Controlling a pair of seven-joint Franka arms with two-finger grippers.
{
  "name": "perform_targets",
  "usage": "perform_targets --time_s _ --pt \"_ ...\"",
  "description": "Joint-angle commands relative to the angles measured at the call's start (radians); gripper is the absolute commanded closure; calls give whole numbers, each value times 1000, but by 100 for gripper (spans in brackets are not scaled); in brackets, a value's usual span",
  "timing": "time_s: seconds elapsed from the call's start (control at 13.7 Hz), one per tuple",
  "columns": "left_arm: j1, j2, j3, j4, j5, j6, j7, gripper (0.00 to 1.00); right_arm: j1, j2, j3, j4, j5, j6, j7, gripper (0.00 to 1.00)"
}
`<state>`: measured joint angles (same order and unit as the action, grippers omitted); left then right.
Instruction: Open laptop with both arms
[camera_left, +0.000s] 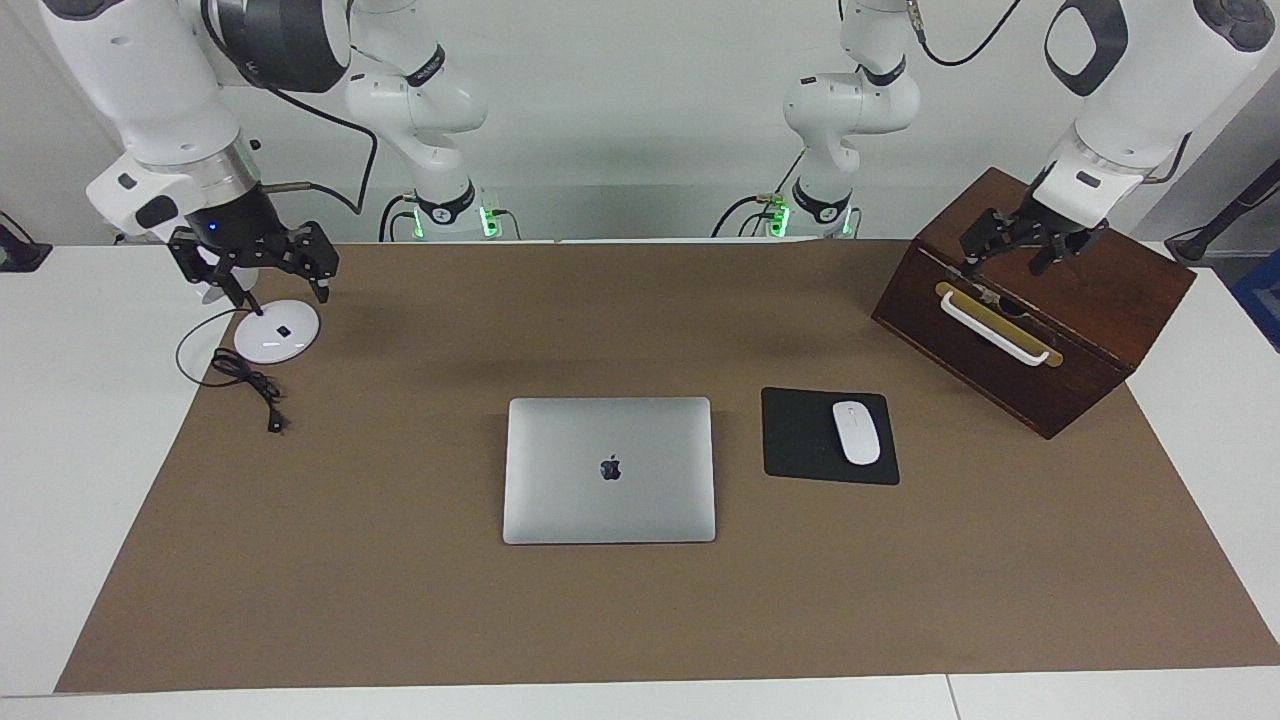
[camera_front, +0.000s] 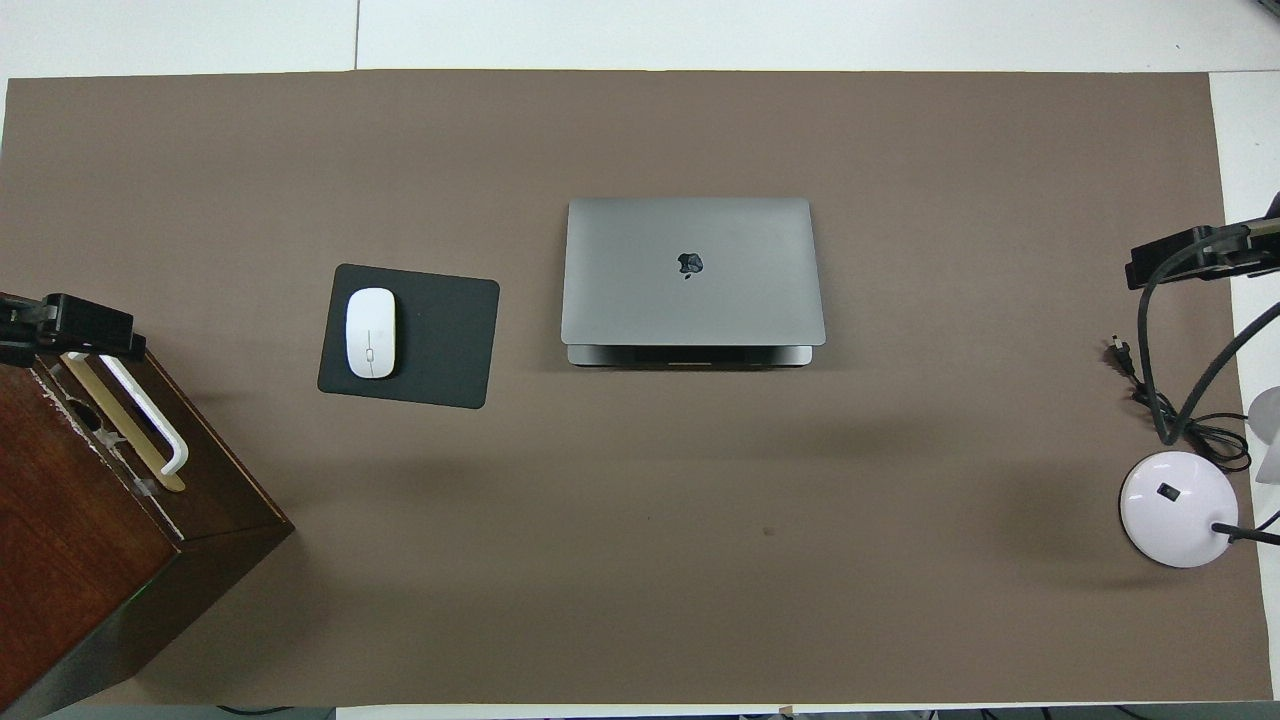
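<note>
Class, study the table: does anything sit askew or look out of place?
Yes: the wooden box at the left arm's end sits turned at an angle to the mat's edges, while the partly open laptop and mouse pad lie nearly square.

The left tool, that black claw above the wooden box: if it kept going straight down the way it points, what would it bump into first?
Most likely the wooden box, near its top edge above the white handle. The left tool points down at it; depth is uncertain.

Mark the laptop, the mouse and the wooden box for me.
laptop (camera_left: 609, 470): facing view, middle of the partly open lid.
mouse (camera_left: 856, 432): facing view, middle of its top.
wooden box (camera_left: 1085, 275): facing view, bare top panel.
</note>
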<state>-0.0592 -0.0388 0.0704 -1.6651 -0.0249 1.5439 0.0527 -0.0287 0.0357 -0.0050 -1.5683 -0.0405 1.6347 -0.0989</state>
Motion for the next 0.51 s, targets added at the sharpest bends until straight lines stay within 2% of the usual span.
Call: perform_targets --time_s 0.0,0.44 --pt "4 -10 -4 4 13 2 -5 0 -5 12 2 13 28 20 -10 0" --pt "4 -13 -3 1 13 -5 -14 0 -5 33 2 11 27 28 -10 0"
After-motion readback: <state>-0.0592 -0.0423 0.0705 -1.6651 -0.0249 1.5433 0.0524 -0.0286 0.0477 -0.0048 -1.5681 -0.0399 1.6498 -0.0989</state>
